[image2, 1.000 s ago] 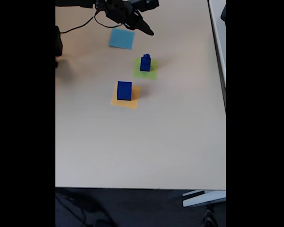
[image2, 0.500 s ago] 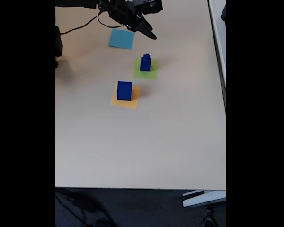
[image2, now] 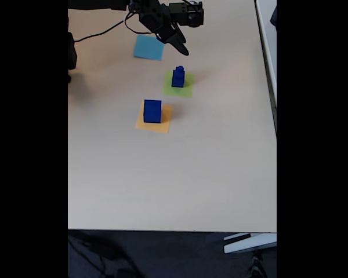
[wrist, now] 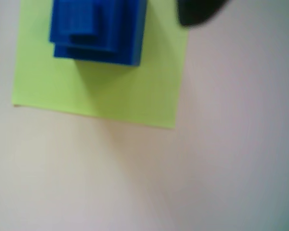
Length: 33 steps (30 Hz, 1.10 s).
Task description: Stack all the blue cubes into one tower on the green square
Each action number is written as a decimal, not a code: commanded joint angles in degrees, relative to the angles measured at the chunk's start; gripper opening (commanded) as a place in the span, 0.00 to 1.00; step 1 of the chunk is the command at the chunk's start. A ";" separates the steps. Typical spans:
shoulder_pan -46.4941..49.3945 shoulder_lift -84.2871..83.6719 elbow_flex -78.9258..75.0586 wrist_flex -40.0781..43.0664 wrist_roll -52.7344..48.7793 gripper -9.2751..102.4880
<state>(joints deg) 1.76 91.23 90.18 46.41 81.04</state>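
End effector [image2: 182, 51] hangs above the surface [image2: 180, 174] near the light-blue square [image2: 148, 47], holding nothing; can't tell how far open; small blue cube [image2: 179, 69] sits atop two bigger blue cubes [image2: 178, 80] on the green square [image2: 185, 90]; large blue cube [image2: 152, 110] sits apart on the orange square [image2: 163, 123]; wrist view shows the stack [wrist: 98, 31] on the green paper.

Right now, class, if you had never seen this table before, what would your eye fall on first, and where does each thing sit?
The dark-blue cubes stand out: a small tower of three on the green square, mid-table in the fixed view, and a larger cube alone on the orange-yellow square nearer the camera. The black gripper hangs above the table between the light-blue square and the tower.
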 commanded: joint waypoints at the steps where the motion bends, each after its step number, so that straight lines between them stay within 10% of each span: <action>1: -0.09 0.44 -4.48 0.26 0.26 0.27; 33: 1.23 -5.27 -5.45 1.49 -2.55 0.26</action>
<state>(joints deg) 2.46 85.78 87.63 48.16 78.84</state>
